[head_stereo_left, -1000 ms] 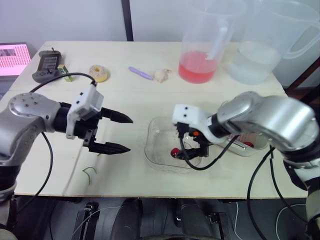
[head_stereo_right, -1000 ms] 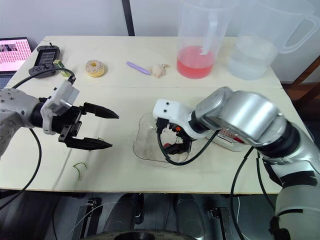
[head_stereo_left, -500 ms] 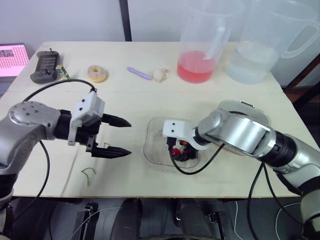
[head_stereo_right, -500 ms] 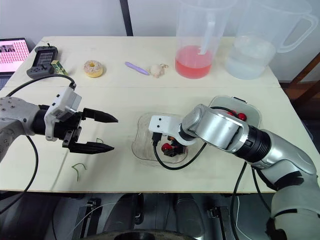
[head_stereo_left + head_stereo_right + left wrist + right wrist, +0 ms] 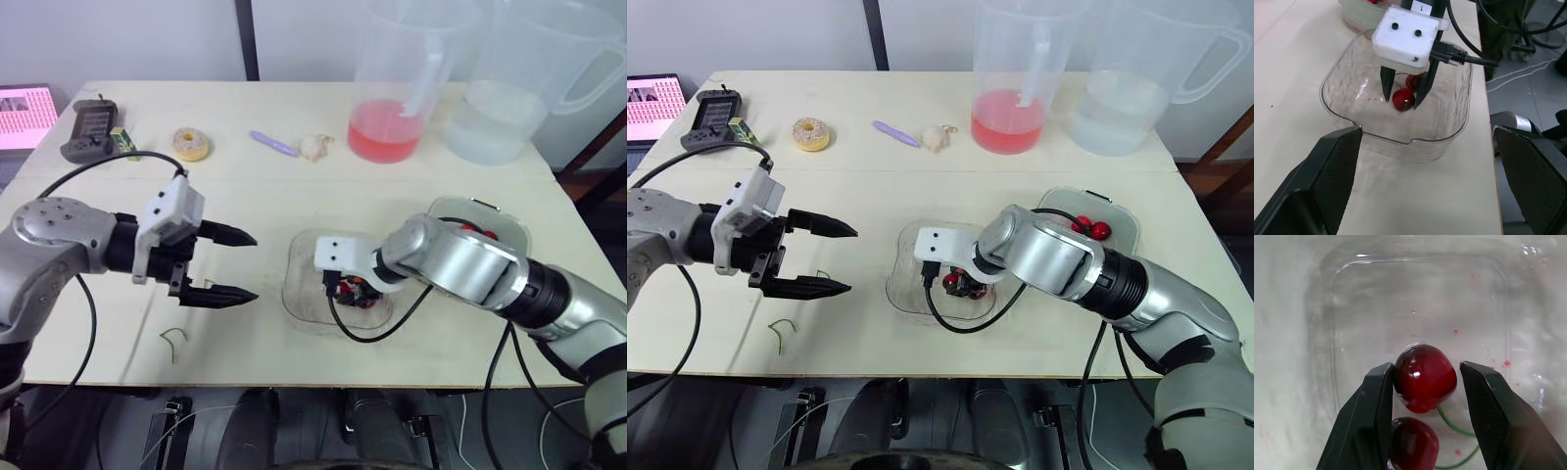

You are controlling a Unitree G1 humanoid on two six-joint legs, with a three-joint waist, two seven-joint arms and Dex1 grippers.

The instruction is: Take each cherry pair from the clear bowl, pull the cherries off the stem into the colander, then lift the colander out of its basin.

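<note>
At the far side of the table (image 5: 872, 186) stand two big clear jugs, one with pink liquid (image 5: 1011, 116) at 12 o'clock from the clear bowl (image 5: 906, 286), one with water (image 5: 1117, 117) at about 1 o'clock. Along the far edge towards 10 and 11 o'clock lie a pale lump (image 5: 938, 137), a purple stick (image 5: 895, 133), a doughnut (image 5: 810, 132), a handheld device (image 5: 713, 108) and a laptop screen (image 5: 651, 98); their writing is too small to read. A bare green stem (image 5: 779, 331) lies at 8 o'clock. A black cable (image 5: 950, 325) hangs over the near rim of the bowl.

The white housing of the right gripper (image 5: 1402, 100) carries a small label with the digit 1.

The cherry pair is in the bowl: a dark red shiny cherry (image 5: 1425, 378) between the parted fingers, one finger touching it, the other a little away, and a second cherry (image 5: 1413, 443) beside, joined by a green stem (image 5: 1449, 423). The colander (image 5: 1125, 217) at 2 o'clock holds red cherries (image 5: 1091, 228). The left gripper (image 5: 853, 259) hangs at 9 o'clock, fingers apart and empty
</note>
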